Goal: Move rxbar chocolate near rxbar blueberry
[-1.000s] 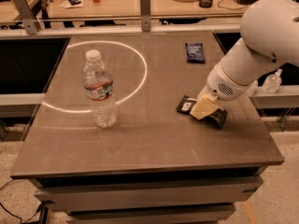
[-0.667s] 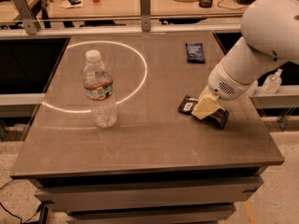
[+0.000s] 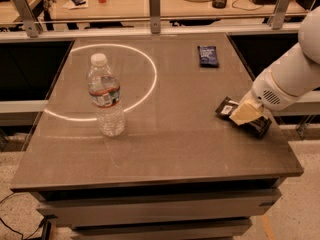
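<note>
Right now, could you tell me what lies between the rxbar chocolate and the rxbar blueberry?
Only bare tabletop, as the camera view shows. The gripper is at the rxbar chocolate itself, not in the stretch toward the rxbar blueberry.

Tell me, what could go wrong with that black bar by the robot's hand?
The gripper is down over the black bar, which lies close to the right edge of the table, so a slip might knock it off. The blue bar lies farther back; a careless push could shove it away.
</note>
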You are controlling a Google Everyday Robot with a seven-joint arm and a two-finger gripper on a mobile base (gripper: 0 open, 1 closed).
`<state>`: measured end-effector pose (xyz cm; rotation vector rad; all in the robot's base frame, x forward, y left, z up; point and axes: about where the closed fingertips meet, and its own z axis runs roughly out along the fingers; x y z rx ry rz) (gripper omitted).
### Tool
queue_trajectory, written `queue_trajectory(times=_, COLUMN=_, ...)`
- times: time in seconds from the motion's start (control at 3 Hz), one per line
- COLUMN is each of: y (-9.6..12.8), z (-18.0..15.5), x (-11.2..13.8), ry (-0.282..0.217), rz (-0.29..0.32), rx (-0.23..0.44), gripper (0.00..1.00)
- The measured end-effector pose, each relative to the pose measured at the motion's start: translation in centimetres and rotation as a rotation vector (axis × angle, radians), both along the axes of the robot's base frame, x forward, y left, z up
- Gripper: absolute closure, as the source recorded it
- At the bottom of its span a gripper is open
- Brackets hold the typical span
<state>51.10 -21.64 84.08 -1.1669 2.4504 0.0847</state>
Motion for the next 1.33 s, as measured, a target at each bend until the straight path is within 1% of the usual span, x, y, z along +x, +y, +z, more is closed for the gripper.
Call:
queue_trajectory(times=0.33, y=-3.5, z=0.3, x=0.2, ry=-0.086, rz=-0.118, rx=0.076, gripper=1.00)
queue_trajectory(times=0.67, y=-5.4, z=1.2, x=0.9, ry=-0.184, rz=-0.203, rx=0.191, gripper=1.00)
queue_trajectory(times=1.0, y=-6.0, z=2.6, x=2.2, ry=-0.270, rz=-0.246, rx=0.286, gripper=1.00)
queue_trajectory(times=1.33, y=-5.7, z=3.6, x=4.3, ry=-0.320, rz=-0.246, rx=0.324, gripper=1.00)
